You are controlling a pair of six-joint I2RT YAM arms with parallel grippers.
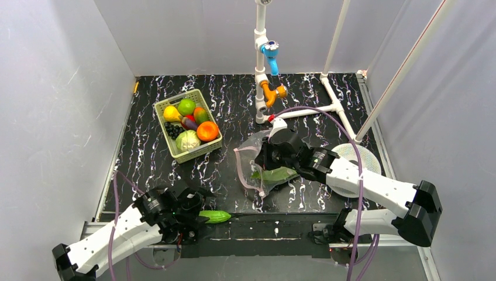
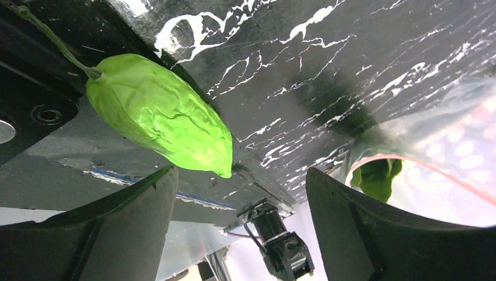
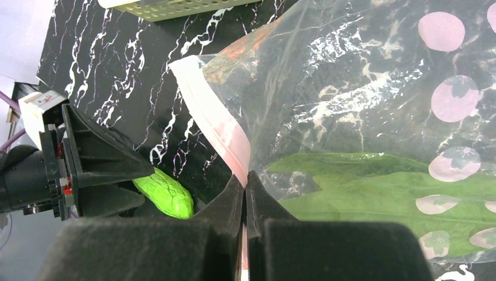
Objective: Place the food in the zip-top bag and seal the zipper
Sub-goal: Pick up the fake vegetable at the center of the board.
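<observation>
A long green cucumber lies at the table's near edge. My left gripper is open, and the cucumber sits just beyond its fingertips, nearer the left finger, with nothing between the jaws. The clear zip-top bag lies mid-table with a leafy green piece inside. My right gripper is shut on the bag's pinkish zipper and holds the mouth up. In the left wrist view the bag's mouth faces me.
A light-green slotted basket at the back left holds several toy fruits and vegetables. A white pipe stand with blue and orange taps rises at the back. A white round disc lies behind the right arm. Grey walls enclose the table.
</observation>
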